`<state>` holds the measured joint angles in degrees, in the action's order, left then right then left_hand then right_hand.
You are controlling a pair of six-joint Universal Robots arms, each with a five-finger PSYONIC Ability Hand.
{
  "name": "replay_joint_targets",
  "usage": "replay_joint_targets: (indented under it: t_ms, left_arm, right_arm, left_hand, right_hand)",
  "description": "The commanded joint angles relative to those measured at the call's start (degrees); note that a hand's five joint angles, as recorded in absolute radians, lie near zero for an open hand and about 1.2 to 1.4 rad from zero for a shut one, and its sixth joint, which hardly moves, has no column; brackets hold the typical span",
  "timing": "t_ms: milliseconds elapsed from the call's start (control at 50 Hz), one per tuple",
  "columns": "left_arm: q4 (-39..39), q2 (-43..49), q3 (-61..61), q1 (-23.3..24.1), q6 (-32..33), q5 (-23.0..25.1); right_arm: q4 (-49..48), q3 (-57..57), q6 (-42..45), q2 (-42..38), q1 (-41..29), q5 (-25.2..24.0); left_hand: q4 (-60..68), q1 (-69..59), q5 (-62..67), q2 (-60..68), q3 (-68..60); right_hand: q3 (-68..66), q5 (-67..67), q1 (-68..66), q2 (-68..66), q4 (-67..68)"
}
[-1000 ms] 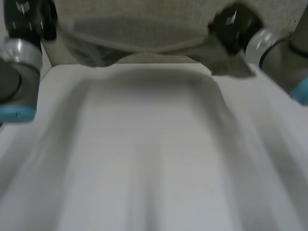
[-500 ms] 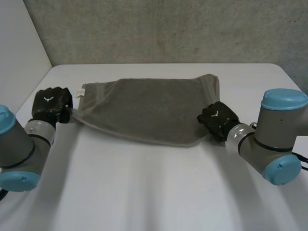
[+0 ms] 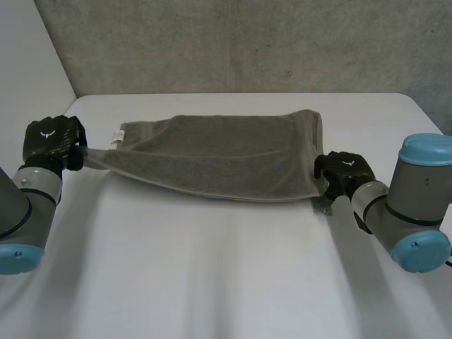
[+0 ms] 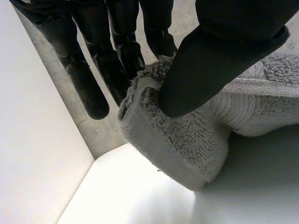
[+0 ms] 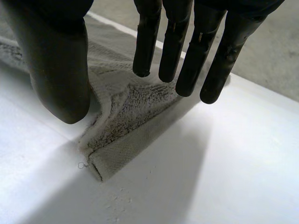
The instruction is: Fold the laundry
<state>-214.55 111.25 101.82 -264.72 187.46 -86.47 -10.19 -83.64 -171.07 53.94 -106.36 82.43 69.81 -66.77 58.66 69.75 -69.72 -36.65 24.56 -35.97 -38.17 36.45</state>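
A grey towel (image 3: 219,159) lies spread across the far middle of the white table (image 3: 226,268), folded over itself, with a small white tag near its left end. My left hand (image 3: 51,141) is at the towel's near left corner, lifted off the table; in the left wrist view the thumb (image 4: 210,60) pinches that corner (image 4: 182,140) against the fingers. My right hand (image 3: 344,173) hangs just over the towel's near right corner. In the right wrist view its fingers (image 5: 177,42) and thumb are straight and apart, with the corner (image 5: 126,140) lying flat on the table below them.
A grey wall (image 3: 247,42) runs behind the table's far edge. A white wall stands at the left beside my left arm. Bare table stretches in front of the towel toward me.
The towel has come down from the air onto the table and been drawn out sideways. My right hand has let go of its corner and spread its fingers. My left hand moved further left.
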Motion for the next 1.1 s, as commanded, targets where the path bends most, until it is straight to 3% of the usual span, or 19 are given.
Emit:
replay_joint_targets:
  t_ms: [20,280,380,620,700,800,1040,1100]
  left_arm:
    - [0.09,0.02,0.04,0.08,0.01,0.07]
    - [0.09,0.02,0.39,-0.01,0.01,0.07]
    - [0.09,-0.06,0.39,-0.1,0.01,0.07]
    - [0.18,-0.15,0.48,-0.1,0.01,0.07]
    - [0.09,-0.15,0.48,-0.1,0.01,0.07]
    - [0.09,-0.15,0.57,-0.1,0.1,0.07]
    - [0.09,-0.15,1.01,-0.1,0.27,0.16]
    - [0.09,-0.15,1.01,-0.1,0.27,0.16]
  right_arm:
    - [-0.01,0.32,-6.82,-1.29,0.54,0.89]
    - [-0.1,0.67,-7.96,-3.23,-0.07,1.59]
    - [-0.1,1.03,-9.46,-3.4,-0.07,4.14]
    - [-1.14,0.15,-9.98,-0.25,0.28,6.33]
    - [-2.47,0.23,-9.9,-0.42,0.28,6.86]
    - [-2.03,0.93,-9.9,-2.26,0.02,6.34]
    - [-1.68,1.55,-9.9,-3.67,-0.16,4.75]
    - [-1.59,1.64,-9.99,-3.49,-0.16,4.75]
  left_hand:
    - [10.19,-13.23,11.34,10.25,-10.28]
    - [10.19,-13.23,11.34,10.25,-10.28]
    - [10.19,-13.23,11.34,10.25,-10.28]
    - [10.19,-13.23,11.34,10.25,-10.28]
    - [10.19,-13.23,11.34,10.25,-10.28]
    - [10.19,-13.23,11.34,10.25,-10.28]
    - [10.19,-13.23,11.34,10.25,-10.28]
    - [10.19,-13.23,11.34,10.25,-10.28]
  right_hand:
    - [2.68,-0.58,1.99,4.2,-2.48]
    - [3.86,-1.76,3.18,5.38,-3.66]
    - [1.17,0.93,0.48,2.69,-0.96]
    - [-32.45,34.55,-33.13,-30.93,32.65]
    - [-28.94,31.04,-29.63,-27.42,29.15]
    - [-5.93,8.03,-6.62,-4.41,6.13]
    - [-5.89,7.99,-6.58,-4.38,6.1]
    - [-13.91,16.01,-14.59,-12.39,14.11]
